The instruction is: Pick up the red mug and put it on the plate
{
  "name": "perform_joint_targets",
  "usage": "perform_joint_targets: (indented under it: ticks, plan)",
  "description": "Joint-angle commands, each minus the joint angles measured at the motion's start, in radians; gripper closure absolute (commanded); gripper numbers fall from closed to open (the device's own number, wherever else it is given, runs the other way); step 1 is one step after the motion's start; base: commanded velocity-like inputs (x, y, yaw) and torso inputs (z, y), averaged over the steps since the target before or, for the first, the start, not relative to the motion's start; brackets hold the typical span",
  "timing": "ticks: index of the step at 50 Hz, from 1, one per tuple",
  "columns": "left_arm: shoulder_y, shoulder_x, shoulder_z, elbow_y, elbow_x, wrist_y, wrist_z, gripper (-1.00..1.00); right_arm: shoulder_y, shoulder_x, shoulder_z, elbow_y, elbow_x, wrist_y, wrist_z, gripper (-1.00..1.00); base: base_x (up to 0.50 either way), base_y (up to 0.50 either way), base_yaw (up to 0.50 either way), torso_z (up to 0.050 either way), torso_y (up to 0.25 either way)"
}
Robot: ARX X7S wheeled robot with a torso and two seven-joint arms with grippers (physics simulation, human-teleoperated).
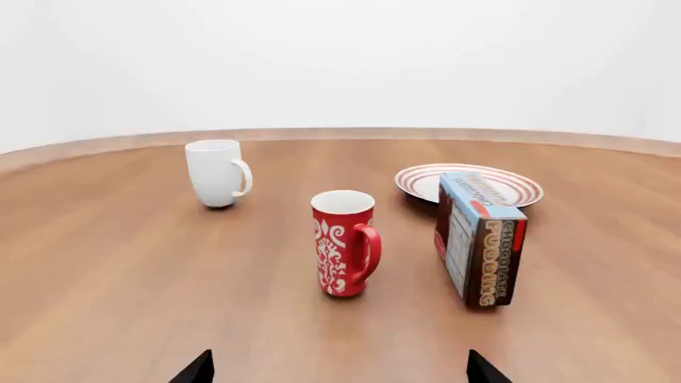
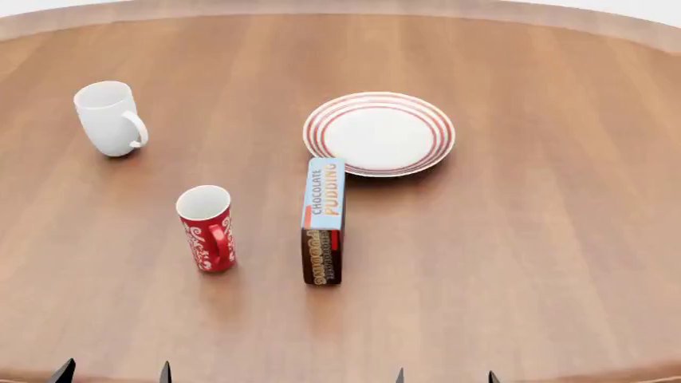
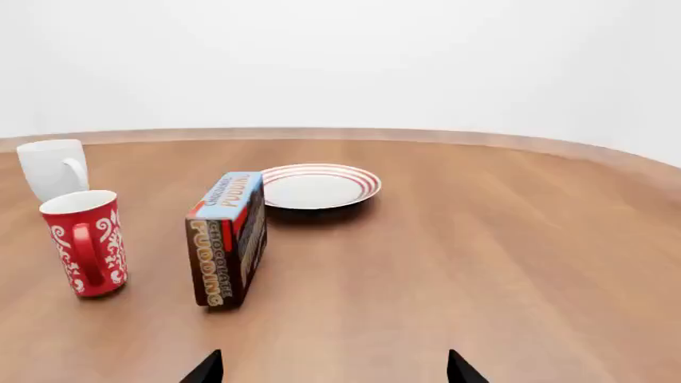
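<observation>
The red mug [image 2: 206, 228] with a white pattern stands upright on the wooden table, left of centre, its handle toward the near right; it also shows in the left wrist view [image 1: 344, 242] and the right wrist view [image 3: 88, 242]. The plate [image 2: 379, 132], white with red rings, lies farther back and to the right [image 1: 470, 184] [image 3: 317, 187]. My left gripper [image 2: 115, 373] hangs open at the near edge, well short of the mug, with nothing between its fingertips [image 1: 197, 369]. My right gripper [image 2: 445, 377] is open too, near the front edge, holding nothing.
A chocolate pudding box [image 2: 324, 221] stands on edge between the red mug and the plate. A plain white mug [image 2: 110, 118] stands at the far left. The table's curved far edge [image 2: 319, 8] runs across the back.
</observation>
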Motion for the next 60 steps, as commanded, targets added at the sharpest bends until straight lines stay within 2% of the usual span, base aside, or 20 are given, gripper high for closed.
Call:
perform_joint_targets:
  ticks: [1,15,23,33,49,60]
  plan:
    - [0.0,-0.016,0.019,-0.001,-0.014,0.002,-0.019,-1.0,-0.002,0.017,-0.022,-0.003,0.017,0.006,0.013,-1.0,0.0,0.0,0.0,0.0,0.0]
    - [-0.002,-0.052,0.061,-0.009,-0.045,0.026,-0.066,-1.0,-0.001,0.052,-0.062,-0.008,0.059,0.008,0.055,-1.0,0.0,0.0,0.0,0.0,0.0]
    - [-0.005,-0.062,0.076,-0.044,-0.058,0.122,-0.076,-1.0,0.003,0.064,-0.073,0.005,0.076,-0.004,0.069,-1.0,0.0,0.0,0.0,0.0,0.0]
    - [-0.018,-0.074,0.095,-0.133,-0.049,0.345,-0.082,-1.0,-0.003,0.075,-0.088,-0.008,0.09,-0.003,0.086,-1.0,0.0,0.0,0.0,0.0,0.0]
    - [-0.077,-0.075,0.107,-0.35,-0.004,0.8,-0.132,-1.0,0.001,0.092,-0.108,0.003,0.109,-0.014,0.104,-1.0,0.0,0.0,0.0,0.0,0.0]
    - [-0.112,-0.081,0.113,-0.446,0.042,0.977,-0.174,-1.0,0.004,0.104,-0.122,0.004,0.122,-0.015,0.117,-1.0,0.0,0.0,0.0,0.0,0.0]
